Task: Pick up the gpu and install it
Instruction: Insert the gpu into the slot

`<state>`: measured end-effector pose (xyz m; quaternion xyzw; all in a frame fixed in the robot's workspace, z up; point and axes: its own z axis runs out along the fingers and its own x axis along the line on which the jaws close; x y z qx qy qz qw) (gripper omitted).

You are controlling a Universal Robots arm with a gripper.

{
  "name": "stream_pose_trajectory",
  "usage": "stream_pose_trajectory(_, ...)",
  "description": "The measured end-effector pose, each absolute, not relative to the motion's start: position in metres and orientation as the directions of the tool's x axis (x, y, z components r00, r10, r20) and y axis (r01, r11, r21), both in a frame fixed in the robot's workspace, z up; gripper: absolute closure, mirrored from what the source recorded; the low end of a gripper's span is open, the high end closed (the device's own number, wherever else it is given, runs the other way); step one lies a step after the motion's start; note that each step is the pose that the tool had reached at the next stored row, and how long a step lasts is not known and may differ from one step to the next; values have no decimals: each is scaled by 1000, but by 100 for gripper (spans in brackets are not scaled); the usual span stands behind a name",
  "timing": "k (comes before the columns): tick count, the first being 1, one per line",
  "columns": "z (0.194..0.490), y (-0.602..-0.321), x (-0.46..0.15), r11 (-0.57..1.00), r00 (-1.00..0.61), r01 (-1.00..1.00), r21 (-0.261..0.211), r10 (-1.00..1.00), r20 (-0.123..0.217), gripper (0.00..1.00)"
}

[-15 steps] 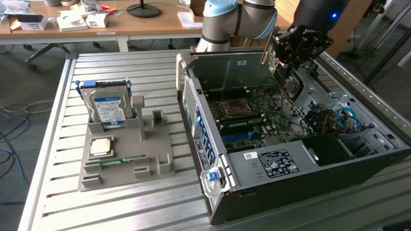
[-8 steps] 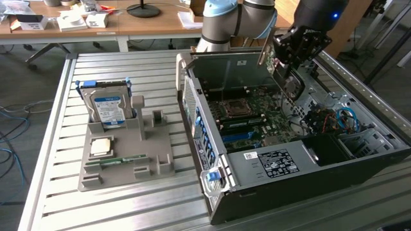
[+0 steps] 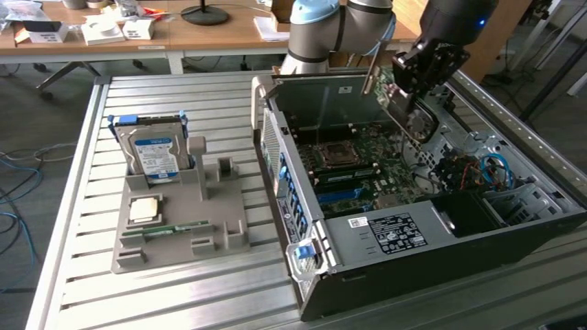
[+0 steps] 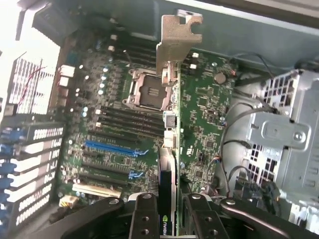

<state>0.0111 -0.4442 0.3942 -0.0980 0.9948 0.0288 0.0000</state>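
**Now: gpu (image 3: 413,117) clamped in the gripper (image 3: 424,65), hanging over the open case (image 3: 385,275)**

Broadly, a slatted metal table (image 3: 183,289) carries everything. On the exterior view's right lies the large computer case, on its side with the panel off, so its green motherboard (image 3: 367,165) faces up. The robot arm (image 3: 339,27) reaches in from the far side, above the far right corner of the case.

On the exterior view's left, well apart from the case, sits a grey parts holder (image 3: 174,192). A blue-labelled hard drive (image 3: 154,155) stands upright at its far end. A small square processor (image 3: 144,210) and a narrow green memory stick (image 3: 165,229) lie flat nearer the front.

The gripper is partly closed, its two black fingers (image 4: 144,214) pressed on either side of the gpu's edge. The card hangs on edge above the far right part of the motherboard, clear of it and tilted. Its round fan faces the exterior view's front left.

Seen from the wrist, the card runs edge-on away from the fingers, and its silver bracket (image 4: 177,40) is at the end furthest from them. The empty processor socket (image 4: 148,89) lies just beside that line, and the long expansion slots (image 4: 112,148) lie nearer the fingers than the socket.
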Motion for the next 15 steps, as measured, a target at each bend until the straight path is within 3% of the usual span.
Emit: stream_pose_trajectory(15, 394, -444, 11, 900, -902, -432, 47, -433, -2, 74)
